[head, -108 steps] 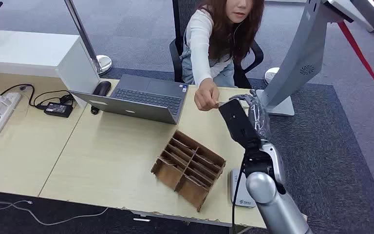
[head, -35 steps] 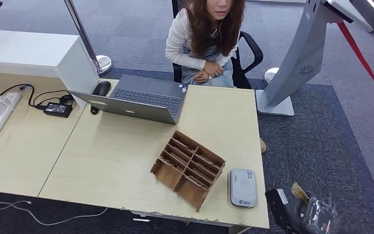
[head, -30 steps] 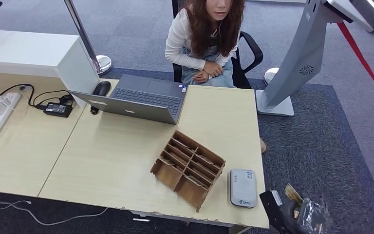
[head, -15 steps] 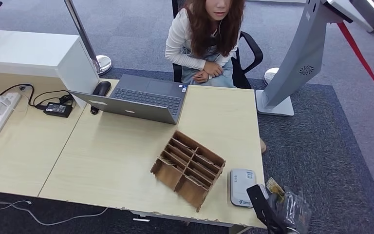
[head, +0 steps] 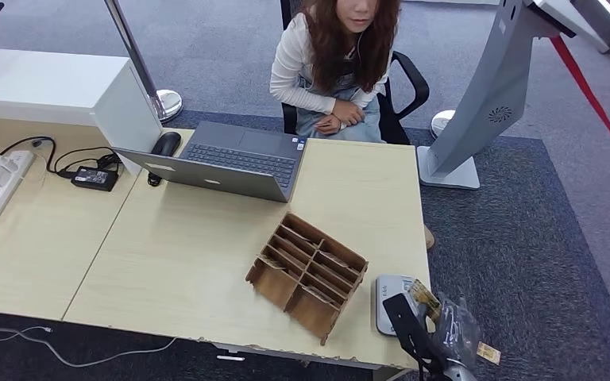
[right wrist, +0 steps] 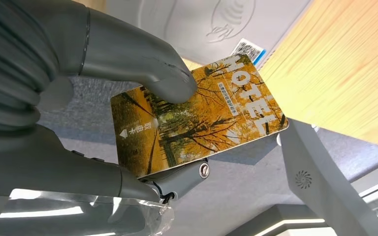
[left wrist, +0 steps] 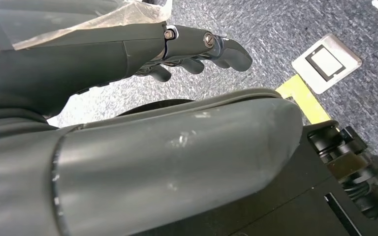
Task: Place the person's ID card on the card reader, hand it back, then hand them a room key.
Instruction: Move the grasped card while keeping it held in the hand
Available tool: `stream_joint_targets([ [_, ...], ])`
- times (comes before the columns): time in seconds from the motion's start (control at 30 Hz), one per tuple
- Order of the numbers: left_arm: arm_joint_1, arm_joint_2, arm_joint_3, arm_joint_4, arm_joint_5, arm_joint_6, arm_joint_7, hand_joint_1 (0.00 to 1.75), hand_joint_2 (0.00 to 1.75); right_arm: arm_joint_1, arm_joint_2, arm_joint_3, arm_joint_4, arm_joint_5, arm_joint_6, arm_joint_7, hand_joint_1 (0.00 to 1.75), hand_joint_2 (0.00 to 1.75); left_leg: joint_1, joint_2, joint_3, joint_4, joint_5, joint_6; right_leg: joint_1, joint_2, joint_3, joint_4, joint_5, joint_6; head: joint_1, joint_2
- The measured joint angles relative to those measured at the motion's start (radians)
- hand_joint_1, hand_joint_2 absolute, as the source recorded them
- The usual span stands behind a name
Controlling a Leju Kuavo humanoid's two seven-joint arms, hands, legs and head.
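Note:
My right hand (head: pixel 443 333), wrapped in clear plastic, comes in at the table's near right corner. It pinches an orange card (head: pixel 422 294) between thumb and fingers. The card (right wrist: pixel 197 118) shows autumn trees and the word HOTEL. It hovers over the near right edge of the white card reader (head: pixel 387 295), whose pale top (right wrist: pixel 211 19) lies just past the card in the right wrist view. Whether card and reader touch I cannot tell. My left hand (left wrist: pixel 197 42) hangs over the carpet with its fingers loosely out and nothing in them. The person (head: pixel 337 55) sits behind the table, hands in lap.
A cardboard divider box (head: pixel 308 274) stands just left of the reader on the wooden table (head: pixel 167 238). An open laptop (head: pixel 230 159) sits at the far side. A grey kiosk stand (head: pixel 484 95) rises on the right, and a power strip (head: pixel 0 178) with cables lies at the left.
My right hand drew back from the person's hand at the far side, dropped low off the table's right edge, then moved left and up with the card over the reader.

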Motion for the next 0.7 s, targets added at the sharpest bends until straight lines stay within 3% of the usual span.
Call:
stream_joint_targets([
  [0.37, -0.004, 0.001, -0.022, 0.002, 0.013, -0.008, 0.005, 0.00, 0.00, -0.013, -0.017, 0.050, 0.009, -0.030, 0.011, 0.016, 1.75, 1.75, 0.000, 0.000, 0.000, 0.000, 0.000, 0.000, 0.000, 0.000, 0.000, 0.000, 0.000, 0.000, 0.000, 0.000],
  [0.7, -0.008, 0.001, -0.045, 0.009, 0.025, -0.039, 0.014, 0.00, 0.00, -0.055, -0.039, 0.102, 0.057, -0.084, 0.084, 0.102, 1.75, 1.75, 0.000, 0.001, 0.000, 0.000, 0.000, 0.000, 0.000, 0.001, 0.000, 0.000, 0.000, 0.000, 0.000, 0.000],
])
